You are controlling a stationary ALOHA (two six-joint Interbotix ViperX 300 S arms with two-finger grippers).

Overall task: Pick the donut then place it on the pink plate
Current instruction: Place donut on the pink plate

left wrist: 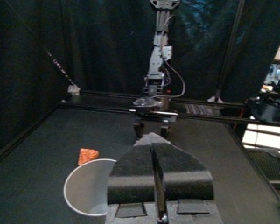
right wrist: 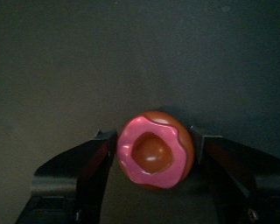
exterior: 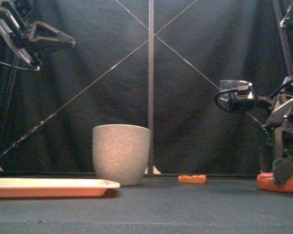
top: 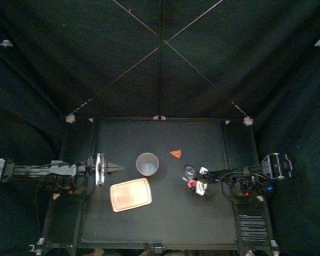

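Donut [right wrist: 157, 150]: pink icing, brown hole, lying flat on the black table [top: 216, 215]. It is placed at about 4 o'clock from the grey cup [top: 148, 162], toward the table's right side.

Right gripper [right wrist: 154, 138]: brought in from the right and lowered to table height over the donut. Its jaws are seen one on each side of the donut, spread only a little wider than it, with a thin dark sliver at each flank. A firm grip is not shown. In the front view the donut is seen at the foot of this gripper, low against the table top.

Pink tray [top: 129, 194]: flat, lying at about 7 o'clock from the cup, toward the front left. It is well apart from the donut, and nothing is seen on it.

Grey cup: upright, near the middle of the table.

Small orange toy [top: 178, 152]: found at about 2 o'clock from the cup, close to it but not touching.

Left gripper [left wrist: 156, 149]: held at 9 o'clock from the cup, near the table's left edge, clear of all things. Its jaws are pressed together with no gap between them and nothing is carried.
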